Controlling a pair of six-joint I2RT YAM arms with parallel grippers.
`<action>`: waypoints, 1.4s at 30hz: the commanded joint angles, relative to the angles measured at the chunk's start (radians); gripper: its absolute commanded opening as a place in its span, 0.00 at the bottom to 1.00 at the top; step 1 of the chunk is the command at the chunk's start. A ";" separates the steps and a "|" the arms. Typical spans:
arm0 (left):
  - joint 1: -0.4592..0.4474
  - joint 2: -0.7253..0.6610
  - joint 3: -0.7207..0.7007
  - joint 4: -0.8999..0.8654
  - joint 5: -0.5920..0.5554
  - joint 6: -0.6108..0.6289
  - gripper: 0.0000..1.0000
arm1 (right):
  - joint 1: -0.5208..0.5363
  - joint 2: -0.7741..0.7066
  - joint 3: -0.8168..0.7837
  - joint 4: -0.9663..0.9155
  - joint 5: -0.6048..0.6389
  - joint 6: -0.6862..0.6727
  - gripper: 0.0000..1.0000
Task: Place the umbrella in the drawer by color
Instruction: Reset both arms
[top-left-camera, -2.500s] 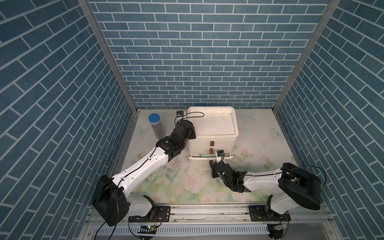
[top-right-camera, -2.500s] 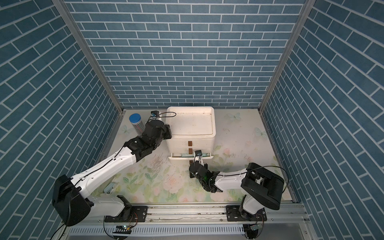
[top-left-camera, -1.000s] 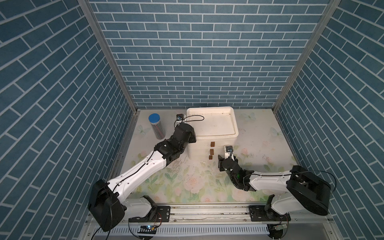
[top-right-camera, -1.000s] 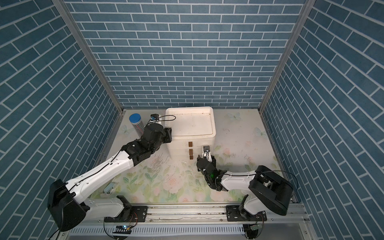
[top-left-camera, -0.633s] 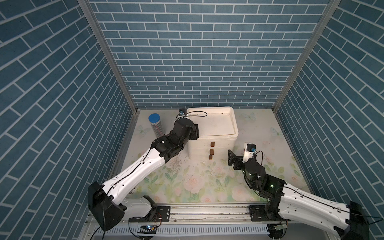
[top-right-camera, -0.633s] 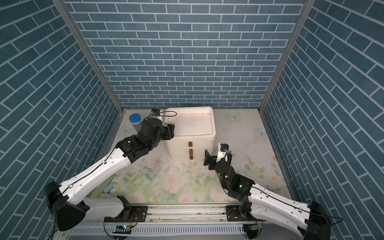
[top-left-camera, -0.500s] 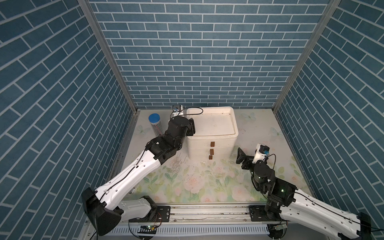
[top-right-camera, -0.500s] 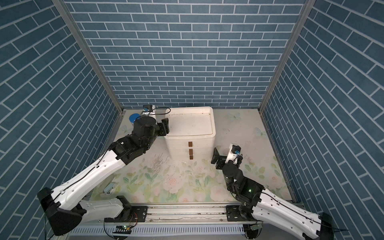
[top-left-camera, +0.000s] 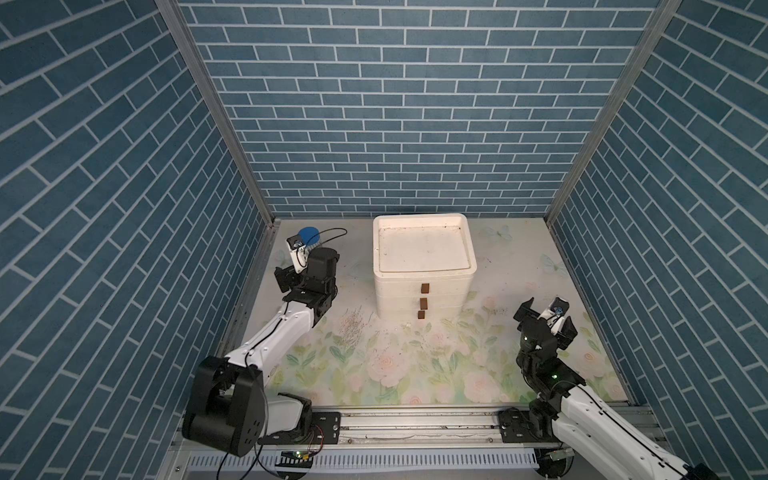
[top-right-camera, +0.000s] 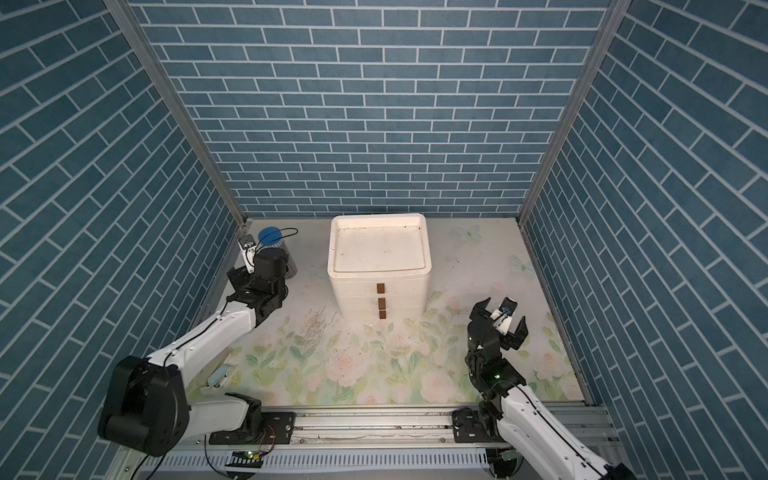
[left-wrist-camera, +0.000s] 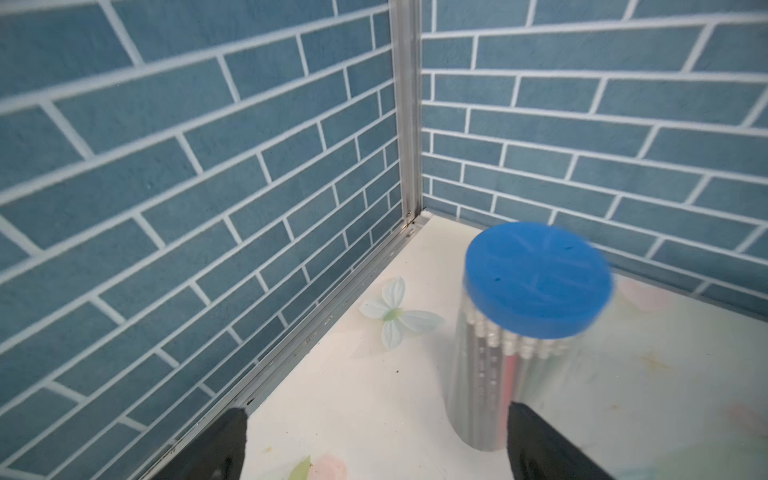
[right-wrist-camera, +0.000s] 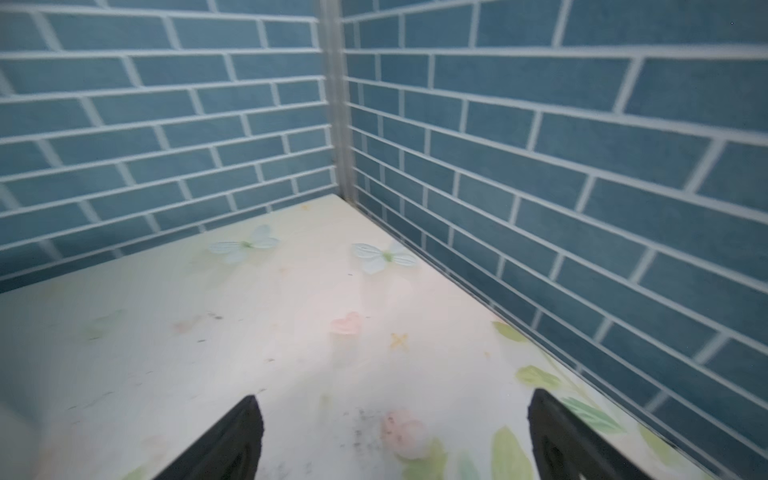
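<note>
Left gripper (left-wrist-camera: 376, 409) and right gripper (right-wrist-camera: 395, 397) are both spread wide and hold nothing above the glossy floral mat (top-left-camera: 415, 374).
One smooth white three-drawer chest (top-left-camera: 424, 257) is fully closed, with three square brown knobs (top-left-camera: 424, 287). One clear pencil cylinder (left-wrist-camera: 490, 374) has a round blue lid. A pale blue oblong (top-right-camera: 219, 376), possibly the umbrella, lies by the left arm's base.

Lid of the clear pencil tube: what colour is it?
The lid is solid blue; the left wrist view shows it best.

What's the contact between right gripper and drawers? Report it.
Apart. In a top view, bare mat lies between the open right gripper and the drawers.
</note>
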 joint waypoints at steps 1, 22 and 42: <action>0.059 0.008 -0.115 0.257 0.038 -0.026 1.00 | -0.127 0.094 -0.019 0.253 -0.069 -0.050 1.00; 0.177 0.154 -0.524 1.060 0.596 0.280 1.00 | -0.384 0.863 0.048 1.007 -0.951 -0.343 1.00; 0.171 0.165 -0.536 1.102 0.594 0.290 1.00 | -0.377 0.872 0.047 1.028 -0.939 -0.351 1.00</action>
